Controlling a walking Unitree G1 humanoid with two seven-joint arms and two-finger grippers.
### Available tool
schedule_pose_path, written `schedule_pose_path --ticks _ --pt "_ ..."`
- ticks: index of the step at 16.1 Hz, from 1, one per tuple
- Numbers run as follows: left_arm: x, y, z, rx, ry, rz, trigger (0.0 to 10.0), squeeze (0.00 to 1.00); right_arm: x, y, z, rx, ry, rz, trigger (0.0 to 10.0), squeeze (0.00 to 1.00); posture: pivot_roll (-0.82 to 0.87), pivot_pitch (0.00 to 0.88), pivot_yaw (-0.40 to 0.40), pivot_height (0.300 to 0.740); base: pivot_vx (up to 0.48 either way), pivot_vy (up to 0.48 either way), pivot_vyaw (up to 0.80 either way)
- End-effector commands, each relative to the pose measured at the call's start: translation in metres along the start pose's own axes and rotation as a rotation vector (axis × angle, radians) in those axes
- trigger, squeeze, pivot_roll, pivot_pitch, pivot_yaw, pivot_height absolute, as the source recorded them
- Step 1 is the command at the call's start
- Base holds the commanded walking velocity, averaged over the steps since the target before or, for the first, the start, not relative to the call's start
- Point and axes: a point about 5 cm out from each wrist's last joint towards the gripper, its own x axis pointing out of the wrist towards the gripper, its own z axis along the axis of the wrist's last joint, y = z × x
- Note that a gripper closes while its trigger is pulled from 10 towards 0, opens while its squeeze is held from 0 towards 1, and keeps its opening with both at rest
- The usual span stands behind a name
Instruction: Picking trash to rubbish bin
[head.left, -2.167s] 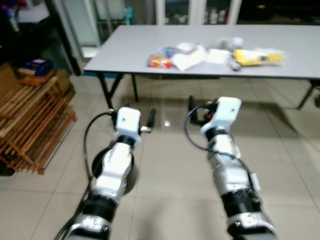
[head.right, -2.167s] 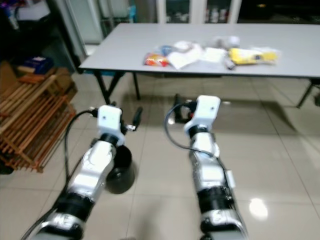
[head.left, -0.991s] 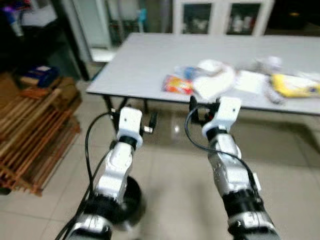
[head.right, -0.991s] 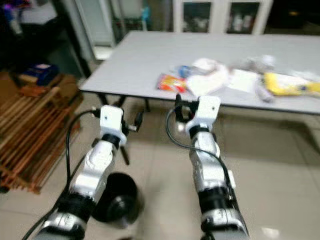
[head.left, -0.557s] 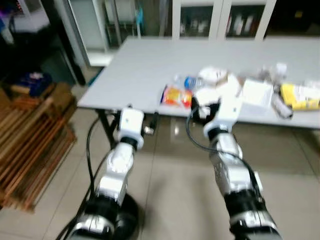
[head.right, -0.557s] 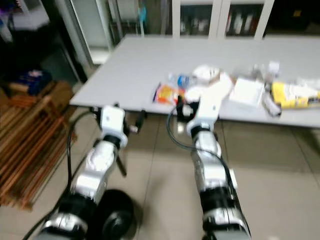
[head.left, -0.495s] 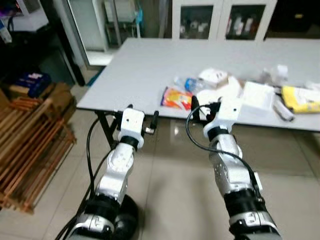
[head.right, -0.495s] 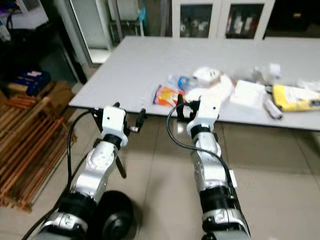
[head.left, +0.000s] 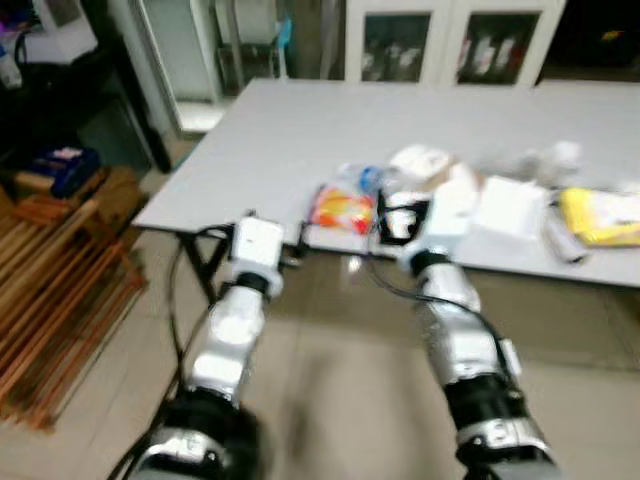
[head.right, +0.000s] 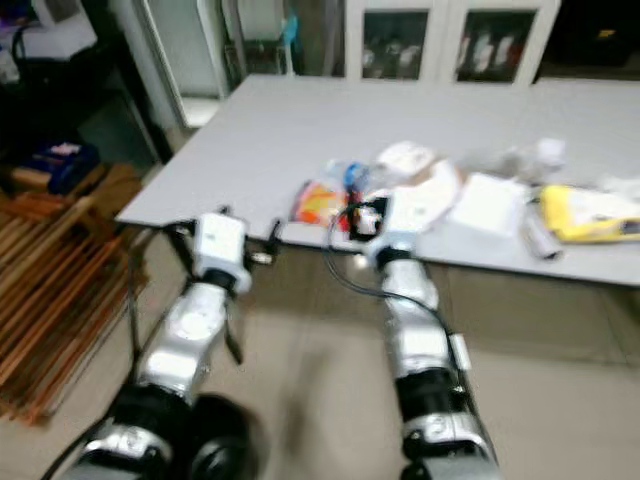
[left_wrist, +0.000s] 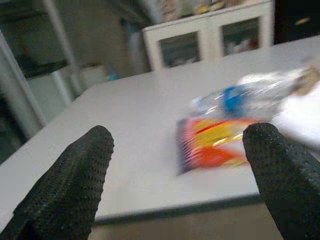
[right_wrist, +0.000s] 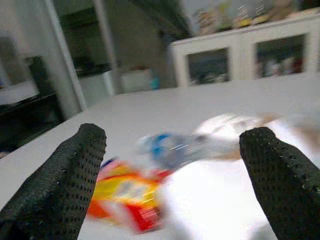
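A: Take the orange snack packet (head.left: 343, 209) as the marker. What lies left of it?

B: A wooden rack (head.left: 60, 290) stands far left of it on the tiled floor (head.left: 330, 400). Nearer, the left claw (head.left: 275, 240) hangs just short of the grey worktop (head.left: 270, 140), at its front edge and left of the packet. In its wrist view the two black fingers (left_wrist: 70, 185) stand wide apart, empty, with the packet between them further off.

A: And at the packet itself?

B: It lies flat near the worktop's front edge. A clear bottle with a blue label (left_wrist: 235, 100) lies just behind it.

A: To its right?

B: The right claw (head.left: 400, 222) is just beside the packet at the worktop's edge, fingers (right_wrist: 65, 175) spread and holding nothing. Behind it sit white wrappers (head.left: 425, 160), then a white paper (head.left: 510, 208), and well to the right a yellow bag (head.left: 600, 215). The picture is blurred, so finer detail is lost.
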Motion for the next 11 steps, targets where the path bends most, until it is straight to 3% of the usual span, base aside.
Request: schedule_pose_path --ticks 1,5,11 --pt "0.0006 0.0095 0.0001 0.015 0.002 0.022 10.0 0.00 0.0003 0.0083 -0.0019 0.011 0.011 0.018 10.0 0.00 0.04 0.000 0.065 0.740 0.274 -0.390 -0.41" --pt "0.0006 0.0091 0.0002 0.001 0.002 0.026 10.0 0.00 0.0003 0.0087 -0.0014 0.002 0.007 0.021 10.0 0.00 0.04 0.000 0.065 0.740 0.243 -0.397 0.00" --pt "0.0009 0.0120 0.0006 -0.038 0.005 0.048 10.0 0.00 0.0001 0.0091 -0.0016 -0.001 0.009 0.025 10.0 0.00 0.04 0.000 0.064 0.740 0.000 0.000 0.00"
